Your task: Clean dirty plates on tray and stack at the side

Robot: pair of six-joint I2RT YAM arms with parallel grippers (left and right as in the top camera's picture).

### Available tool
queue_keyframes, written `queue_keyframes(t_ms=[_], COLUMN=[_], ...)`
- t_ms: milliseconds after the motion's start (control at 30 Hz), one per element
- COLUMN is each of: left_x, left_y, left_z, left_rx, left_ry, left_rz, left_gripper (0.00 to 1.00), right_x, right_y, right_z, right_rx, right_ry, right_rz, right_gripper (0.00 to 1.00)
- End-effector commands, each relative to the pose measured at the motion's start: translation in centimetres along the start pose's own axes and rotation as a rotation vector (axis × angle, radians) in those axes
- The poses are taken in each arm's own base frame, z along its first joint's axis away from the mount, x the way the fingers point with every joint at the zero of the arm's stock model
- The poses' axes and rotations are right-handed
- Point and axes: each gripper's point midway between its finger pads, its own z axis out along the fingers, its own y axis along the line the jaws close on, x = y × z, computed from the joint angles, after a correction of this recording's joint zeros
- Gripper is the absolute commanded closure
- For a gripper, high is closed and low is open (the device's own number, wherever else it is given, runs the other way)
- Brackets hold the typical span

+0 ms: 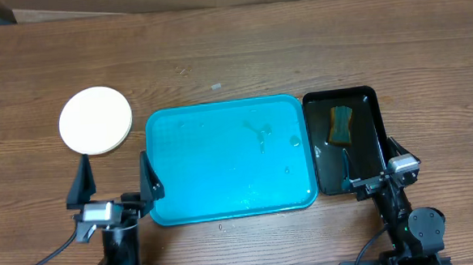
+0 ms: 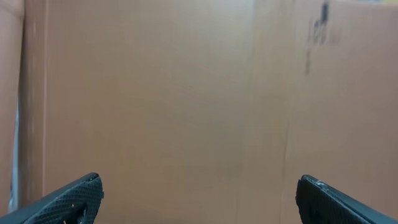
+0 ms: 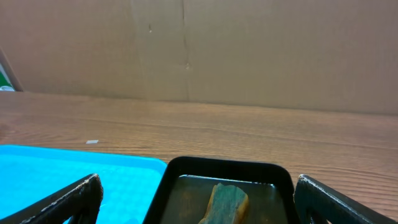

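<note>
The teal tray lies mid-table with only water drops and streaks on it; its far corner shows in the right wrist view. No plate is on it. A round cream plate rests on the table left of the tray, with no smear on its top face; I cannot tell whether others lie under it. My left gripper stands open near the front edge, between plate and tray, facing only a cardboard wall. My right gripper is open over the near end of the black tray, empty.
A narrow black tray holding shallow water and a green-and-yellow sponge sits against the teal tray's right side; the sponge lies just ahead of my right fingers. A cardboard wall closes the far side.
</note>
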Motion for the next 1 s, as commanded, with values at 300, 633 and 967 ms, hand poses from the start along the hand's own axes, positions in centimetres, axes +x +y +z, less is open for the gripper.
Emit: queue_keyframes(t_ms=[300, 633, 967], left_x=[12.7, 14.9, 14.9], left_y=[2.0, 2.7, 2.7], left_z=[-2.6, -3.8, -3.8], left_rx=[-0.092, -0.131, -0.131], left_ry=[0.409, 0.509, 0.511], left_rz=[-0.038, -0.016, -0.017], left_gripper=[0.0, 0.0, 0.0], right_x=[0.2, 0.2, 0.2], right_y=[-0.2, -0.2, -0.2], right_z=[0.0, 0.0, 0.0], right_rx=[0.011, 0.011, 0.011], right_ry=[-0.003, -0.004, -0.004], right_rz=[-0.004, -0.004, -0.004], right_gripper=[0.0, 0.0, 0.0])
